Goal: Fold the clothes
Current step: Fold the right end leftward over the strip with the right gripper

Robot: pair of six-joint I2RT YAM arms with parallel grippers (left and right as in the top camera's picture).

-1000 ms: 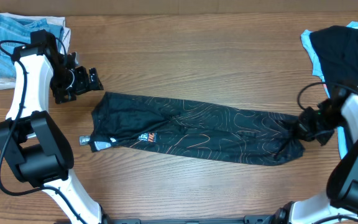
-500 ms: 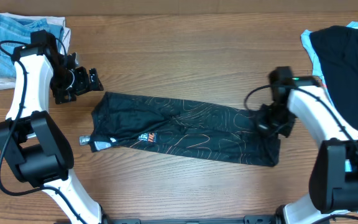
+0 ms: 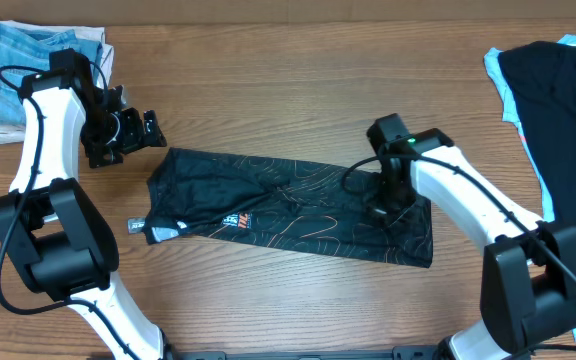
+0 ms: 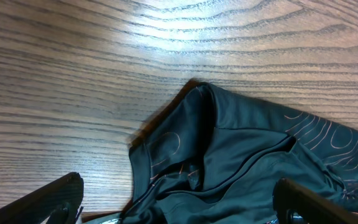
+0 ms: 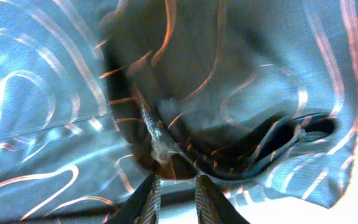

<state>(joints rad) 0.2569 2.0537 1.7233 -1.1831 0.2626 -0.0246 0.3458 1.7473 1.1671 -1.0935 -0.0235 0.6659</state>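
Note:
The black shirt (image 3: 268,200) with thin orange contour lines lies as a long folded strip across the middle of the table. My right gripper (image 3: 382,206) is slightly open at the shirt's right end, which is folded back over the strip. In the right wrist view the fingers (image 5: 176,200) are slightly apart over bunched patterned cloth (image 5: 229,93). My left gripper (image 3: 133,130) is open and empty, just above and left of the shirt's upper left corner. In the left wrist view the spread fingers (image 4: 179,208) frame that corner (image 4: 229,143).
Light-blue jeans (image 3: 23,60) lie folded on a white cloth at the far left corner. A dark garment (image 3: 558,100) on a light-blue one lies at the right edge. Bare wooden tabletop (image 3: 298,90) lies behind the shirt.
My right gripper has moved left from the table's right side, carrying the shirt's right end over the strip, so the shirt is shorter. The left arm has not moved.

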